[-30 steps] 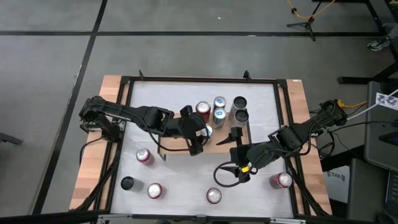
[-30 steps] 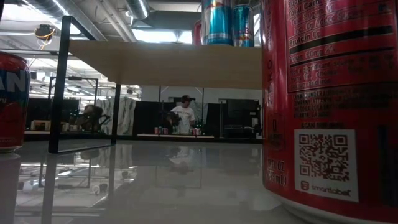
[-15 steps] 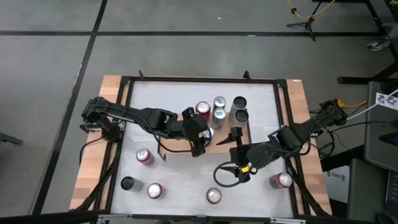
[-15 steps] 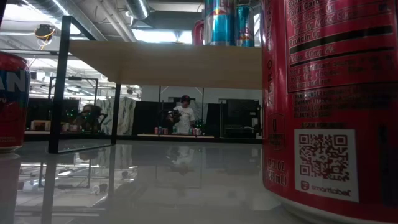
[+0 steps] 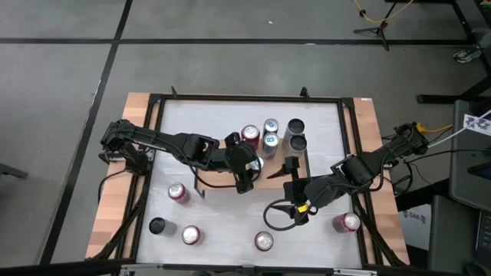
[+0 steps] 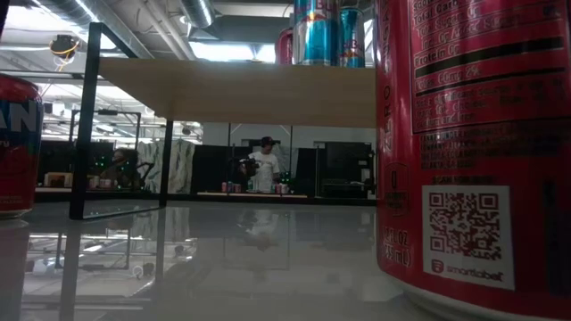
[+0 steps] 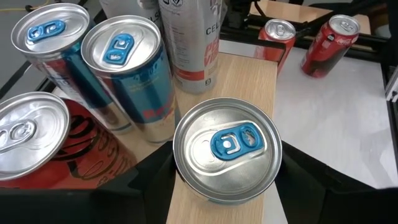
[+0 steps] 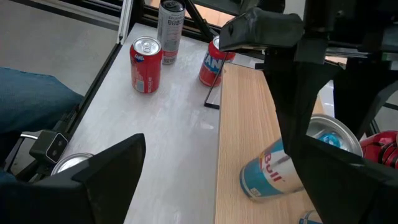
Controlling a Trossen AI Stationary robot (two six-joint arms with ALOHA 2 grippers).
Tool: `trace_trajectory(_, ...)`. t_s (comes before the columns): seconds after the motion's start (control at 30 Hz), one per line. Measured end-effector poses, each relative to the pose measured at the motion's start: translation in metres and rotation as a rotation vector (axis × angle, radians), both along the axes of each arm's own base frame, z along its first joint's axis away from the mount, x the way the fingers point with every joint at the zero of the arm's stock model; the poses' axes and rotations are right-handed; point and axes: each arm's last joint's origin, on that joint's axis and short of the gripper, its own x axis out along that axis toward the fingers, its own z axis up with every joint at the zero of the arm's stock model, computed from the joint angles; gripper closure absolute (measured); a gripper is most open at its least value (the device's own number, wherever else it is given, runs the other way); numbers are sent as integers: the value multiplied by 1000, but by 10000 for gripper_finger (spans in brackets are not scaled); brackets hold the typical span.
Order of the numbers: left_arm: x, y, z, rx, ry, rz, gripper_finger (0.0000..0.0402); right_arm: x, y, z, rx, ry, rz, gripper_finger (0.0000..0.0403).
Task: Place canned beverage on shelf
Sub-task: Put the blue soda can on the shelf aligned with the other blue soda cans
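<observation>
The left gripper (image 7: 225, 186) had a blue-tabbed can (image 7: 227, 149) between its two fingers, part open and not yet closed on the can's sides, with the can upright on the wooden shelf (image 7: 242, 81). Its base rested on the board. Just ahead of this gripper stood two more blue cans (image 7: 121, 56), a red can (image 7: 31, 137) and a tall white can (image 7: 189, 37), so room was tight on that side. The can looked rigid, smooth and slippery, its wall thin enough to dent, and probably fairly heavy if full. A grip across the middle of the body, squarely on opposite sides, seemed the safest hold, firm but not crushing. Being tall and narrow, it would likely tip if nudged on release. The right gripper (image 8: 217, 180) stood wide and empty near the shelf's edge, looking towards the can (image 8: 283, 165) between the left arm's fingers.
</observation>
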Motion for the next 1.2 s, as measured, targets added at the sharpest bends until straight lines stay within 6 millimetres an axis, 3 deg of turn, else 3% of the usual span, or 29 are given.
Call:
trace_trajectory(0.23,0,0,0,0,0,0,180,0,0,0,0,0,0,17)
trace_trajectory(0.57,0,0,1,8,-7,-2,123,0,0,0,0,0,0,17)
trace_trajectory(0.97,-1,0,5,23,-21,-18,119,0,0,0,0,0,0,17)
trace_trajectory(1.2,-18,4,26,7,-79,-23,118,0,0,0,0,0,0,17)
